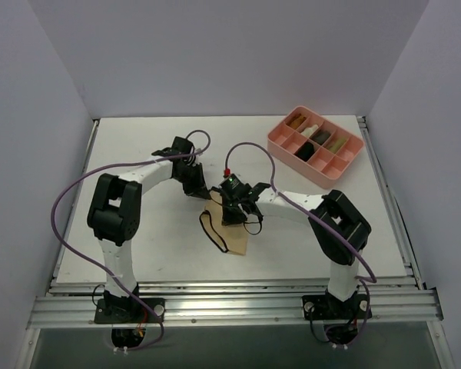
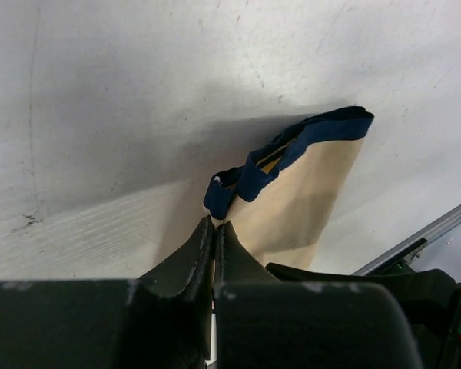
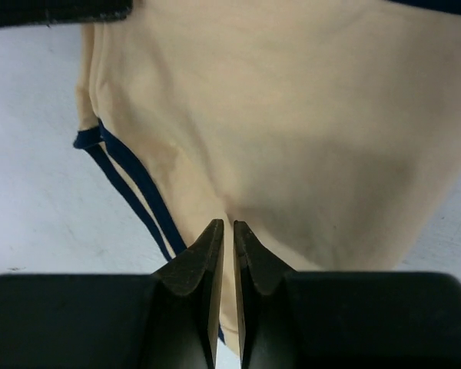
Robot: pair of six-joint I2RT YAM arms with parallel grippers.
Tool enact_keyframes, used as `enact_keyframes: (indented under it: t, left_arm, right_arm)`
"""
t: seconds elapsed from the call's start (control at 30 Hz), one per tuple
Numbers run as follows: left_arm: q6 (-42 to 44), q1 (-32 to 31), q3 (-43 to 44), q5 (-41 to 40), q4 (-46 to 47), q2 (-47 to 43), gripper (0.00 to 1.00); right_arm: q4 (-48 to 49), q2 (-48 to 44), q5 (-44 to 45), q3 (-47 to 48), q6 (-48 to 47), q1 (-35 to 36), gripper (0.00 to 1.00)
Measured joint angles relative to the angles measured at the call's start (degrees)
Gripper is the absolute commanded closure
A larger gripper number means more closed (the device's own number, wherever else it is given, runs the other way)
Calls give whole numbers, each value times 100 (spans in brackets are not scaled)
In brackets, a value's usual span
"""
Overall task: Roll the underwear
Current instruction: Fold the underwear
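Note:
The underwear (image 1: 236,237) lies as a tan cloth with a dark trim loop at the table's middle, just in front of both grippers. My left gripper (image 1: 202,191) sits at its far left corner. In the left wrist view the jaws (image 2: 215,224) are pressed together on the cloth's edge, right below the dark blue trim, with the tan panel (image 2: 303,196) stretching away. My right gripper (image 1: 236,209) is down on the cloth's middle. In the right wrist view its fingertips (image 3: 229,223) pinch a fold of the tan fabric (image 3: 292,131), which puckers at the tips.
A pink divided tray (image 1: 296,163) holding several rolled cloths stands at the back right. White walls close in the table on the left, back and right. A metal rail (image 1: 230,304) runs along the near edge by the arm bases.

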Motion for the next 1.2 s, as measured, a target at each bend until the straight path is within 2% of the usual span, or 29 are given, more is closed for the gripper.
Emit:
enact_keyframes:
  t: [0.2, 0.5, 0.77, 1.2]
  left_arm:
    - [308, 7, 682, -195, -573, 177, 98]
    - [352, -9, 933, -387, -1200, 476, 98]
    - [-247, -175, 1038, -409, -1241, 487, 98]
    - [-1099, -498, 1038, -404, -922, 487, 98]
  right_arm:
    - [-31, -103, 153, 192, 4, -227, 98]
    - [367, -81, 308, -306, 11, -592, 100]
    - [715, 175, 262, -142, 35, -586, 100]
    - [911, 33, 136, -337, 70, -636, 100]
